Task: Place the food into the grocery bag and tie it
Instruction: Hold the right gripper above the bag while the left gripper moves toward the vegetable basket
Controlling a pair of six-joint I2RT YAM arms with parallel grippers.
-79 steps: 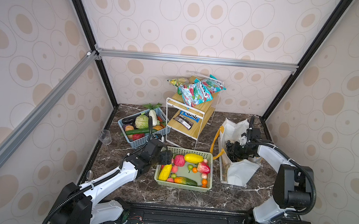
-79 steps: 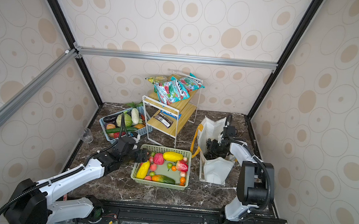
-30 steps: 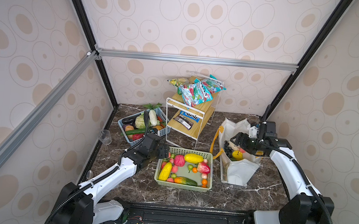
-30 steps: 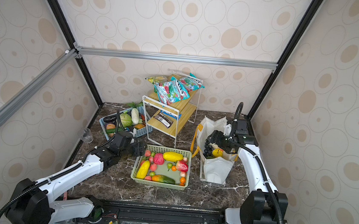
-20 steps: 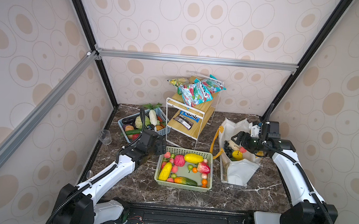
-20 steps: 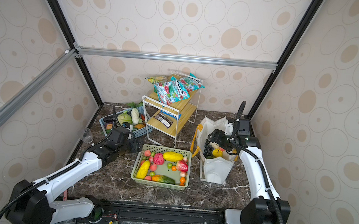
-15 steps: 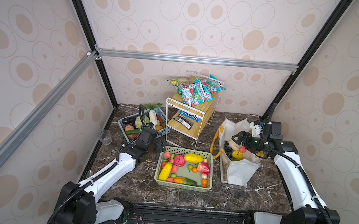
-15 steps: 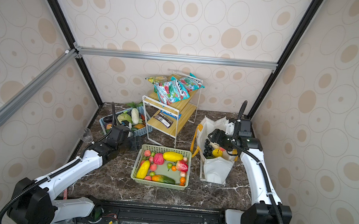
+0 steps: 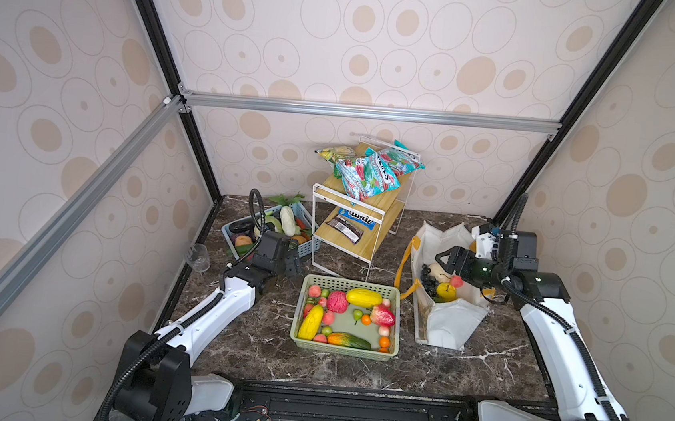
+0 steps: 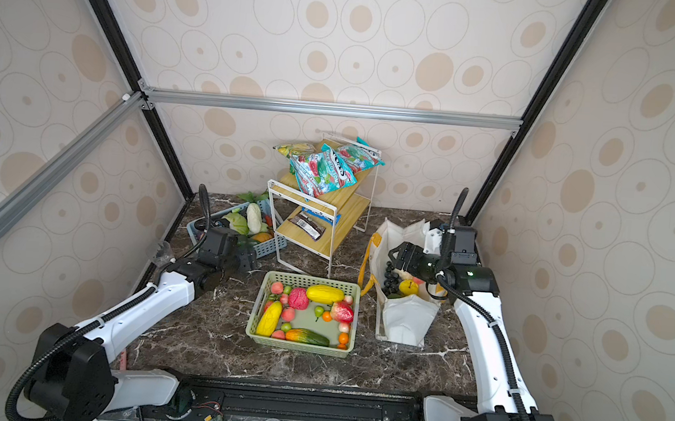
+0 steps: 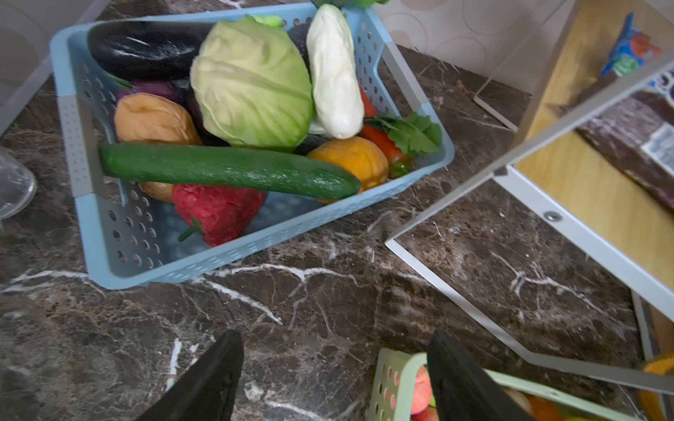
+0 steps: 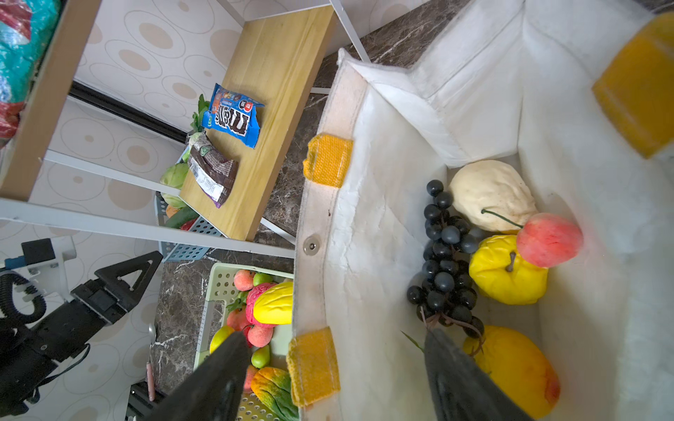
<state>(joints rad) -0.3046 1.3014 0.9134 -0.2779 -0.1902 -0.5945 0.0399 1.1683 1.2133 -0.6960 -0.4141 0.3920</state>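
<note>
Looking down in both top views, the grocery bag (image 9: 448,327) stands open on the desk (image 9: 258,338), just right of the green basket (image 9: 348,284); the right jaws hang spread and empty over its mouth. Left jaws sit apart near the blue basket (image 9: 306,247). Left wrist view: a cucumber (image 11: 226,169) lies across that basket, nothing between the jaws. Right wrist view: grapes (image 12: 443,255), a yellow fruit (image 12: 507,280) and a peach (image 12: 549,238) lie inside the bag.

Lab robot booth: aluminium frame (image 9: 369,112), wallpapered panels (image 9: 384,36).
</note>
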